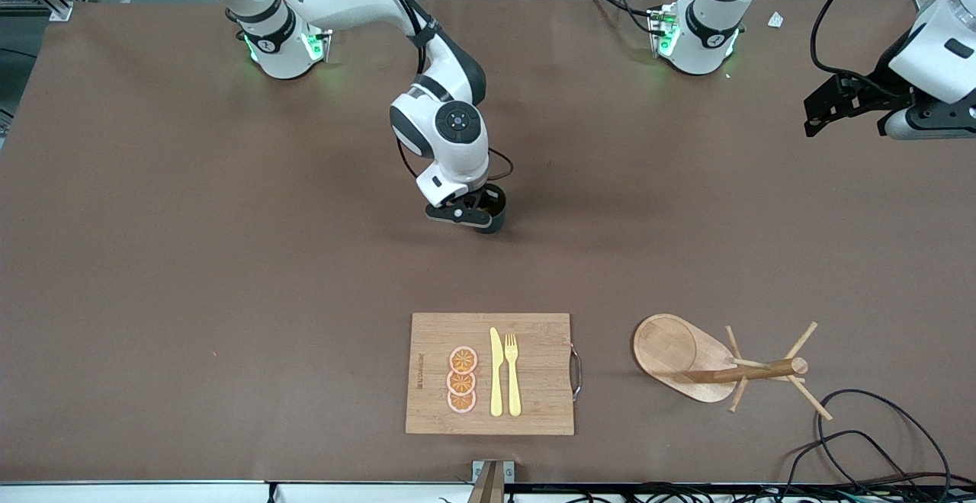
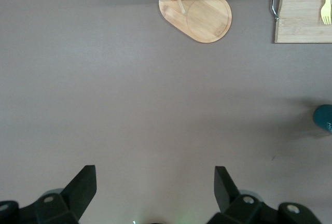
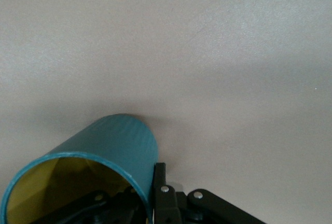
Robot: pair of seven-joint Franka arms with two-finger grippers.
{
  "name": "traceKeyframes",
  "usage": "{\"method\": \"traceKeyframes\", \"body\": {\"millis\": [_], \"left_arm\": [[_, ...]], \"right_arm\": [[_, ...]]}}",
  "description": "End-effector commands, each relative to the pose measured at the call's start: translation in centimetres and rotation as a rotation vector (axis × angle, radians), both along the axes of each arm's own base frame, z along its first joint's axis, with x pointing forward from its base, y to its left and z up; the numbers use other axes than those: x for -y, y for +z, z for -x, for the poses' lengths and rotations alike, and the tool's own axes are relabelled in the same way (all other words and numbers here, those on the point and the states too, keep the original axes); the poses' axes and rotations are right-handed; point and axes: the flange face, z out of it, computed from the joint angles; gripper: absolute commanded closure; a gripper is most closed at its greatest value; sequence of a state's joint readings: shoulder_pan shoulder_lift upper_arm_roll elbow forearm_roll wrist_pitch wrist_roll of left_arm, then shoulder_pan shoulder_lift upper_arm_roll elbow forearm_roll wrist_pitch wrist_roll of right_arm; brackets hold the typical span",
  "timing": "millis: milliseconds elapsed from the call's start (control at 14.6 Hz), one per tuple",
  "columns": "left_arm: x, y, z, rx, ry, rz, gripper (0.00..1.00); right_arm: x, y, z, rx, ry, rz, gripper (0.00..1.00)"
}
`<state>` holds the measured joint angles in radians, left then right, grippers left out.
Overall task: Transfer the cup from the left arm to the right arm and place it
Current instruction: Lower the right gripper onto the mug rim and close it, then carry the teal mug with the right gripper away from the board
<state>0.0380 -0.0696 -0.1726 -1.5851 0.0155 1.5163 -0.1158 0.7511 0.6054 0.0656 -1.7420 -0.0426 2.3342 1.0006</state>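
Note:
The teal cup [image 1: 494, 212], yellow inside, stands near the middle of the brown table, farther from the front camera than the cutting board. My right gripper [image 1: 474, 210] is shut on its rim. In the right wrist view one finger [image 3: 160, 180] presses the outside of the cup [image 3: 122, 141] and the other is inside it. The handle is hidden. My left gripper [image 1: 825, 110] waits up over the left arm's end of the table. Its fingers [image 2: 85, 182] are wide apart with nothing between them, and the cup [image 2: 324, 119] shows at that view's edge.
A wooden cutting board [image 1: 534, 335] with a yellow knife [image 1: 496, 373], a fork [image 1: 512, 373] and orange slices [image 1: 462, 379] lies near the front edge. Beside it, toward the left arm's end, stands the wooden peg rack [image 1: 679, 350]. Black cables [image 1: 877, 442] lie at that front corner.

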Motion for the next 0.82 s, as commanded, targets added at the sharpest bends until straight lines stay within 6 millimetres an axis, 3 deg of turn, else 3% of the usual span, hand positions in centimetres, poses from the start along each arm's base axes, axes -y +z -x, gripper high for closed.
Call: {"method": "traceKeyframes", "body": {"millis": [0,205,410,547,752], "left_arm": [[-0.2,0.2,0.1,0.016,-0.014,0.006,0.0],[-0.2,0.2,0.1,0.018,-0.014,0.005,0.0],[-0.1,0.1,0.1,0.018,-0.016,0.007,0.0],[0.0,-0.1,-0.1,0.013,-0.019,0.005,0.0],[0.3,-0.2,-0.1,0.012,-0.023,0.007,0.0]], "right_arm": [[0.8,3.5,0.0,0.012,-0.021,0.014,1.0],[3.6,7.4,-1.6,-0.01,-0.041,0.042,1.0],[7.4,12.1,-3.2,-0.035,0.054,0.059,1.0],[11.7,15.0,-5.2,-0.059,0.145,0.07,1.0],[20.7,18.4,-7.7,-0.125,0.364,0.073,1.0]]}}
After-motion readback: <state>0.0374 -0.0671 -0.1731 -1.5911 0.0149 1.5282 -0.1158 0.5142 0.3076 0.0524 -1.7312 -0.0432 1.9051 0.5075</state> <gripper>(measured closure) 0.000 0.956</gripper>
